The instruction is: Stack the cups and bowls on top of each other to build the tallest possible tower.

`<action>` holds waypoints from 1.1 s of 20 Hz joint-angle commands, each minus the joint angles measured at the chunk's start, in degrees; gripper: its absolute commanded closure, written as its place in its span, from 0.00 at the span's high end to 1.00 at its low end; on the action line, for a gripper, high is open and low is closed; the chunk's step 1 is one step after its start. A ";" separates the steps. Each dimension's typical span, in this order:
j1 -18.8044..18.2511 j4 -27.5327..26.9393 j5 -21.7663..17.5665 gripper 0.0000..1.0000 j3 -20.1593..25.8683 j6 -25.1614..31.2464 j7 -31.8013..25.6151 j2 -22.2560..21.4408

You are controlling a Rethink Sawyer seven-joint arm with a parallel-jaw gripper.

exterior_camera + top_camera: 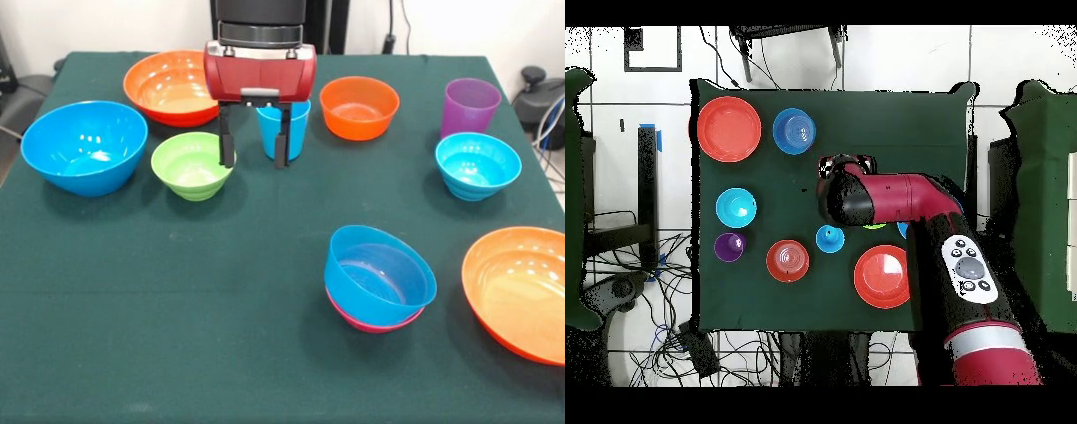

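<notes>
**Gripper hangs open between green bowl and blue cup**

While the large glossy blue plastic bowl [84, 146] sits at the far left of the green-clothed table [177, 336], a big orange bowl [169, 87] lies behind a small lime-green plastic bowl [189, 165]. Just right of that green bowl hangs the red-bodied gripper [253, 148], fingers spread and empty. Directly behind it stands the light blue plastic tumbler [285, 130]. Further right come a small orange bowl [358, 107], the tower [378, 278] of a blue bowl nested in a pink one nearer the camera, a cyan bowl [478, 165], the translucent purple tumbler [470, 106] and another wide orange bowl [521, 291].
</notes>
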 commanded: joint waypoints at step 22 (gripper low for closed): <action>-2.17 1.95 -7.18 1.00 5.79 4.72 -8.72 3.05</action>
